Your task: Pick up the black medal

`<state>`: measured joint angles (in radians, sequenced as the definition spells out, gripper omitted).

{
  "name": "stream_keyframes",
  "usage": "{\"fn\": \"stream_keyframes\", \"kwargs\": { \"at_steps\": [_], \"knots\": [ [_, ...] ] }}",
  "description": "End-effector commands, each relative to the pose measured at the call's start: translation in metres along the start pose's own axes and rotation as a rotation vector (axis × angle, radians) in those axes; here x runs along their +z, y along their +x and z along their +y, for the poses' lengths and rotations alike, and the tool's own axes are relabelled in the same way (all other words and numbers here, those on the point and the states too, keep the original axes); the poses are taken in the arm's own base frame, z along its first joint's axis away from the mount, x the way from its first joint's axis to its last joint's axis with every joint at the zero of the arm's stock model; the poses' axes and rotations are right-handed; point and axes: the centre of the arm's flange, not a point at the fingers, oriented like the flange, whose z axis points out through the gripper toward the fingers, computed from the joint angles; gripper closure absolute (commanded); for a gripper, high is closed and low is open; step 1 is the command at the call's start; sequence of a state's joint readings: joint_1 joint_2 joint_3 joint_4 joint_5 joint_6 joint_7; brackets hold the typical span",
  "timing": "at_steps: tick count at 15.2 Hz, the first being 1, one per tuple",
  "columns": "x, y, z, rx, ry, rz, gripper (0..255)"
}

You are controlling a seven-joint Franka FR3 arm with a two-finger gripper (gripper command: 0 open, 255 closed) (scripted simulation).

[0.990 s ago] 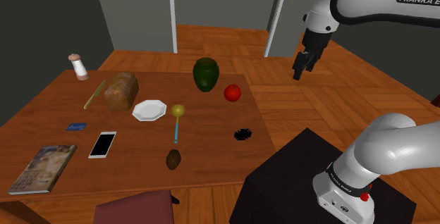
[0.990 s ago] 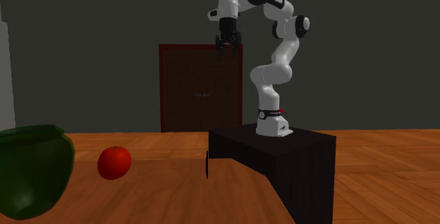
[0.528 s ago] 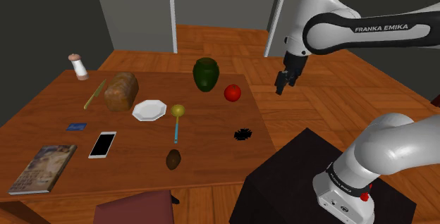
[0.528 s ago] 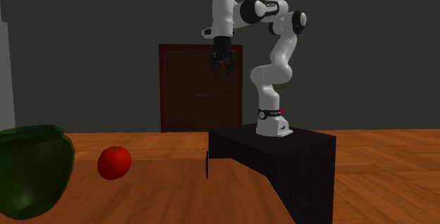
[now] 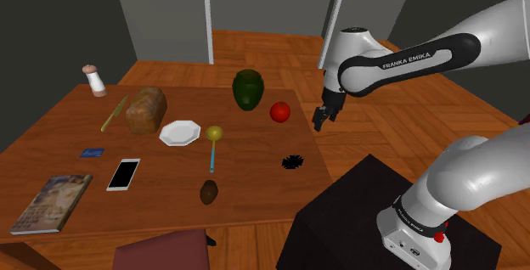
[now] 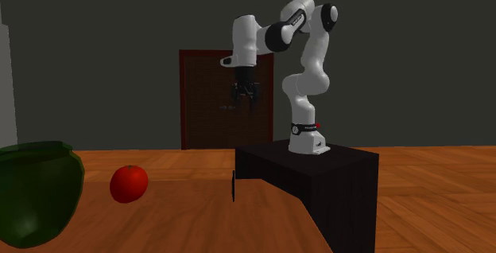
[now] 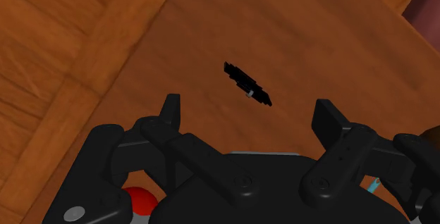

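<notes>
Claw up in the air by the worktop edge, just beside the red tomato in the shoulder view. Fingers stand wide apart, nothing between them: it is empty. The black medal stands upright on the wooden worktop near the edge that faces the stand, well below the claw. From the wrist, the medal sits ahead of the spread fingers, untouched.
</notes>
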<state>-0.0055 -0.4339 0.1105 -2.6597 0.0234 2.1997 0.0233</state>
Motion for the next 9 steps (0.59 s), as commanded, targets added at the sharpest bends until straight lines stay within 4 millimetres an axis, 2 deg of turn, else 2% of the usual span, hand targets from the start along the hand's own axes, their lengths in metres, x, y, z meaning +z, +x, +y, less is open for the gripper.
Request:
{"fn": "stream_keyframes", "kwargs": {
  "at_steps": [1, 9],
  "knots": [
    [0.023, 0.013, -0.005, 0.000, 0.005, 0.006, 0],
    [0.117, 0.056, -0.020, 0.000, 0.023, 0.014, 0]
  ]
}}
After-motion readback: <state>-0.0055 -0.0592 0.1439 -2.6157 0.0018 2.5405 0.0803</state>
